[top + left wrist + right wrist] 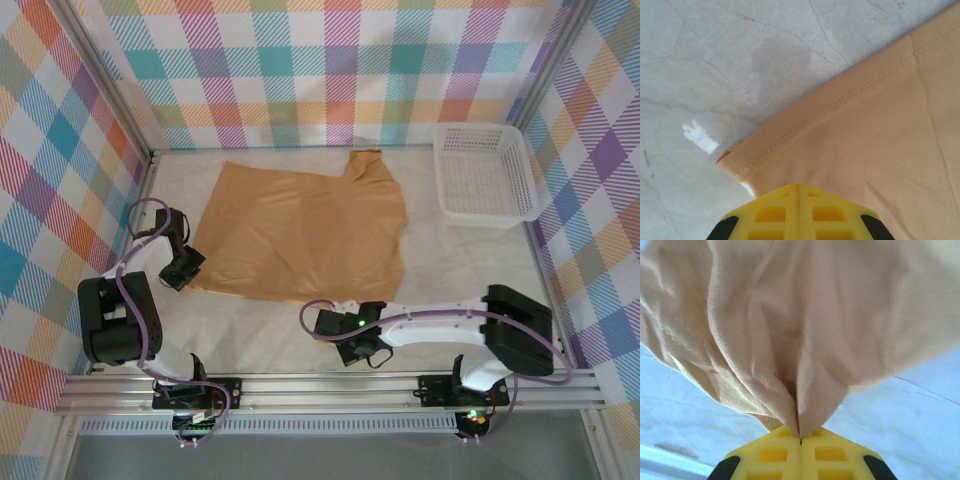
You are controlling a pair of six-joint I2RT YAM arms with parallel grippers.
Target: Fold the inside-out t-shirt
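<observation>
Clearly, the t-shirt (300, 235) is spread almost flat on the table (470, 270), with one sleeve turned to the far side. The left gripper (799, 187) is placed at the near left corner of the t-shirt, just behind the stitched hem. A small white mark (700, 137) is seen on the table beside that corner. A white basket (485, 127) is set near the far right side of the t-shirt, not touching it. Nothing is laid on the t-shirt. The left fingers are pressed together with their tips on the cloth; whether cloth is pinched cannot be told. The right gripper (800, 432) is closed on the t-shirt, and a bunch of folds is gathered between its fingers.
</observation>
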